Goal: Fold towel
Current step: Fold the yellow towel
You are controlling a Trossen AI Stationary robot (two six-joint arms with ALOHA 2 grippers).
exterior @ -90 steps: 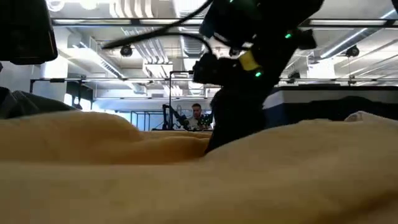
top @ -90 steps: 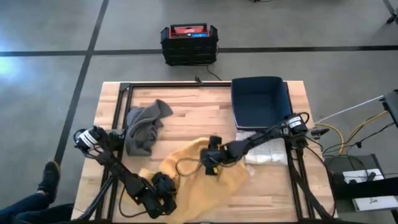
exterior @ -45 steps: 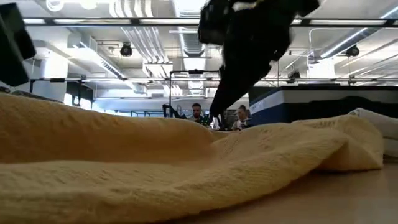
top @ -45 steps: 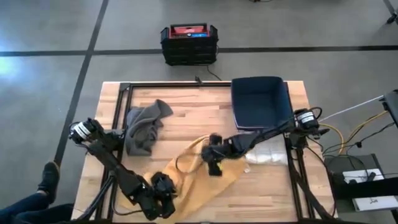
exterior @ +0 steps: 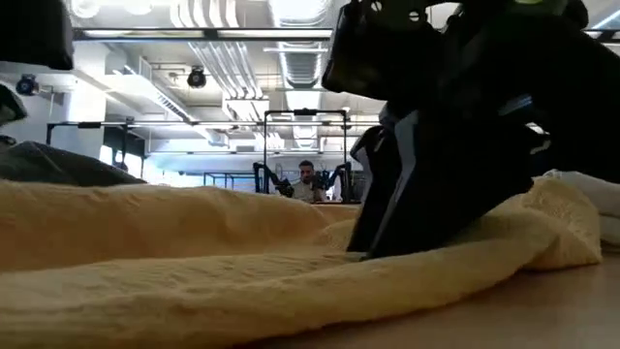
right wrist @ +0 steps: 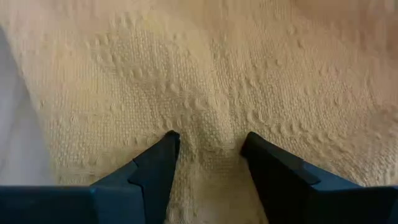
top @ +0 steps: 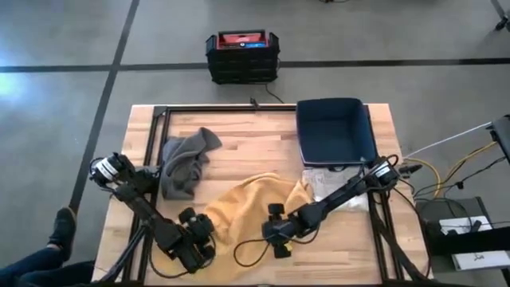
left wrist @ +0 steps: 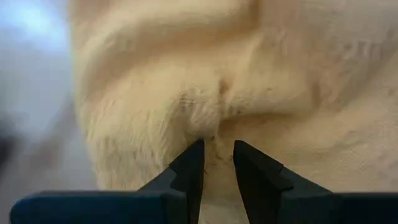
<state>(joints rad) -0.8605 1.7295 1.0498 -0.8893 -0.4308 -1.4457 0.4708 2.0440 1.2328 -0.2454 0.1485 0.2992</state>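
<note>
- The yellow towel (top: 255, 206) lay bunched near the front of the worktop (top: 239, 151), between the two arms, with a grey cloth (top: 185, 163) well apart at the back left and a dark blue bin (top: 335, 131) at the back right.
- The left hand (top: 199, 231) pinched a fold of the towel's near-left edge between almost closed fingers (left wrist: 189, 168); so shallow a bite could have slipped free under any pull.
- The right hand (top: 275, 233) pressed down on the towel's front edge, fingers (right wrist: 155, 165) apart with cloth bulging between them, gripping only a thin layer at best.
- With uneven grips, a lift might have dragged the towel crooked or doubled a wrinkle into the fold.
- A white folded cloth (top: 339, 187) lay touching the towel's right side and could have been swept along.
</note>
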